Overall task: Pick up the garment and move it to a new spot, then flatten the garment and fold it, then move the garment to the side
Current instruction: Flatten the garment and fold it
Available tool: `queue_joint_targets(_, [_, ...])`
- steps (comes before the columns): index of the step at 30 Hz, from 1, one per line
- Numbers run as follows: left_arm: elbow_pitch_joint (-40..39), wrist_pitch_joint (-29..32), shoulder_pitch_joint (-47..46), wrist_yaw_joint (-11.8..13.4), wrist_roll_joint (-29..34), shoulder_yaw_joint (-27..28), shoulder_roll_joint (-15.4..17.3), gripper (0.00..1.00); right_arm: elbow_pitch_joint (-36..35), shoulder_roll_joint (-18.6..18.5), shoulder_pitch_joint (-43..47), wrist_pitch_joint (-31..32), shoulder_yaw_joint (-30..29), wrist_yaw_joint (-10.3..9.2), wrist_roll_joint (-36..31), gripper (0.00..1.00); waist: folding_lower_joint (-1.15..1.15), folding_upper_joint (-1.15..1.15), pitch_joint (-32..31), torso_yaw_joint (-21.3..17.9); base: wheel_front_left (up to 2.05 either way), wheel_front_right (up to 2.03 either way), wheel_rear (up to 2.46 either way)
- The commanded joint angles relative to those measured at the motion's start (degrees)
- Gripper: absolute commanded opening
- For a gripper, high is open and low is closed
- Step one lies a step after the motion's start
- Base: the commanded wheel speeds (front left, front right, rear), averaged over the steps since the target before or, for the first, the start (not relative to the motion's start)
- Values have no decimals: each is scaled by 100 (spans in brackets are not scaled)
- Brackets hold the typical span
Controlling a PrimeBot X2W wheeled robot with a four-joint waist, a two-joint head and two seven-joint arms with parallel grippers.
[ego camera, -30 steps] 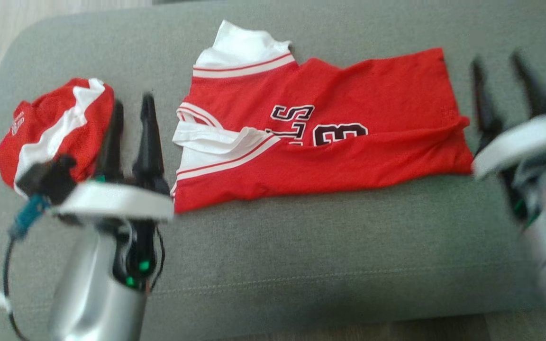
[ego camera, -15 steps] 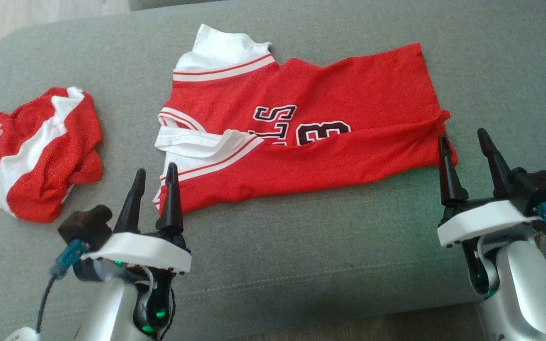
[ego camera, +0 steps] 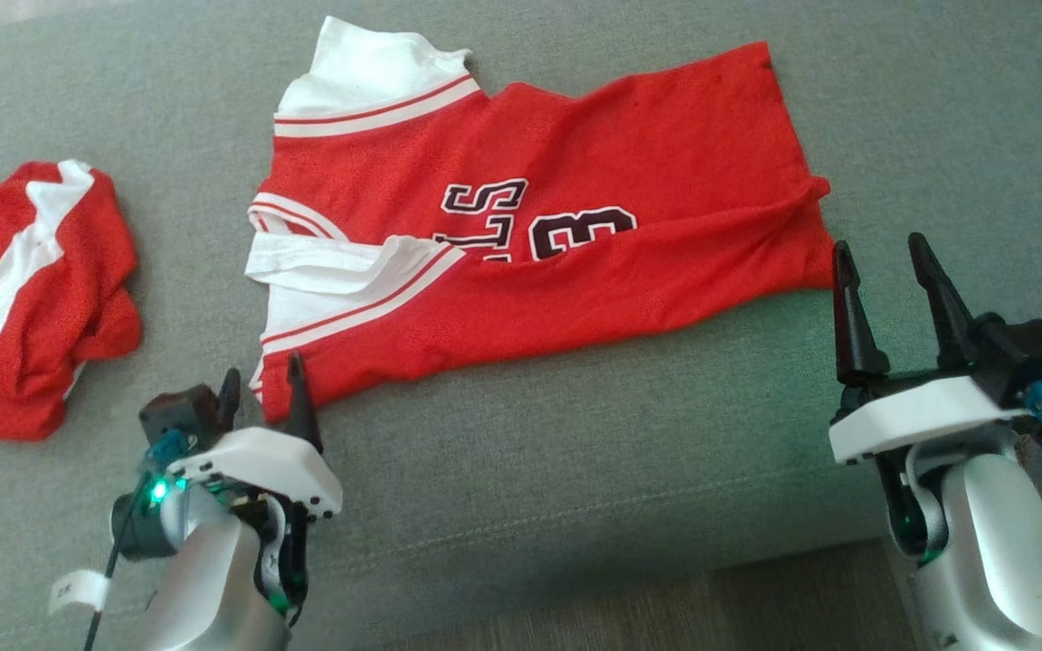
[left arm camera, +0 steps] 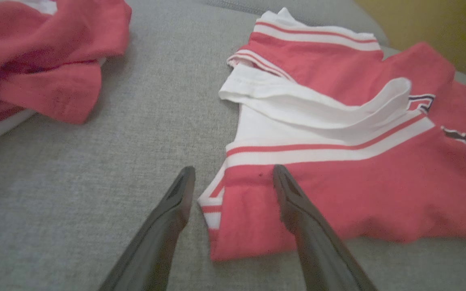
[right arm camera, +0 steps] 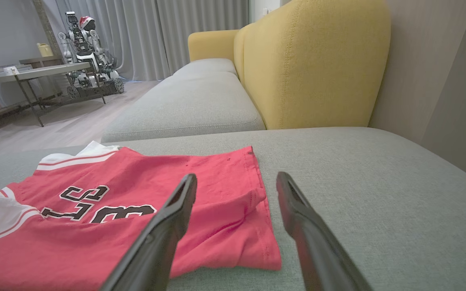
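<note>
- Spread on the grey sofa seat, about its middle: the red jersey, not lifted, with the near edge partly folded over itself.
- Long axis from left to right across the head view: white collar and sleeve end toward the left, plain hem toward the right.
- At the near-left corner of the jersey: the left tool, fingers spread wide, holding nothing.
- Seen in the left wrist view: one finger over the red cloth, the other over the bare seat, the corner lying between them.
- Just beside the near-right hem corner: the right tool, also spread wide and empty.
- Seen in the right wrist view: this hem corner low between the two fingers, closer to the right one.
- Not possible to tell whether either tool touches the cloth.
- So one tool at each end of the long axis, each about equally near to its own corner, with the jersey lying ahead of both, away from the robot.
- Probably the step of taking both near corners, to flatten or fold.
- Needed next, by this judgement: going down and closing on the two corners together.
- Risk: only one corner caught, and the cloth pulled crooked.
- Well apart to the left of the left tool: a second red and white garment, crumpled, better not disturbed.
</note>
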Motion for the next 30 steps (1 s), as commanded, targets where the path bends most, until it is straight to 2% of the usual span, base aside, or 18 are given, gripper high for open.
queue_joint_targets(1, [-85, -30, -187, 22, 59, 191, 53, 100, -211, 40, -197, -52, 98, -1, -30, 100, 0, 0, 12, -11, 0, 0, 0])
queue_joint_targets(7, [704, -30, -439, -174, 127, 166, 53, 100, -257, 55, -206, -52, 75, -1, -42, 100, 0, 0, 90, -43, 0, 0, 0])
queue_joint_targets(8, [829, -30, -473, -251, 94, 120, 53, 90, -260, 56, -204, -52, 65, -1, -45, 100, 0, 0, 92, -43, 0, 0, 0])
queue_joint_targets(9, [949, -30, -510, -335, 63, 68, 52, 28, -256, 58, -202, -52, 51, -1, -49, 100, 0, 0, 93, -42, 0, 0, 0])
queue_joint_targets(10, [1041, -30, -552, -401, 40, 24, 52, 0, -246, 59, -202, -52, 31, -1, -55, 100, 0, 0, 96, -39, 0, 0, 0])
queue_joint_targets(14, [961, -30, -648, -470, 34, -3, 52, 0, 29, 71, -194, -52, -66, -1, -52, 100, 0, 0, 56, -8, 0, 0, 0])
queue_joint_targets(20, [-148, -30, -400, -387, 245, 304, 52, 0, 776, 94, -364, 131, -455, -1, 201, 100, 0, 0, -20, 66, 0, 0, 0])
queue_joint_targets(25, [-917, -30, -83, -380, 312, 309, 52, 0, 1462, 98, -632, 263, -606, -1, 674, 100, 0, 0, -26, 152, 0, 0, 0])
queue_joint_targets(30, [-1168, -30, 57, -357, 327, 188, 52, 0, 2184, 99, -998, 284, -655, -1, 1148, 100, 0, 0, -1, 233, 0, 0, 0])
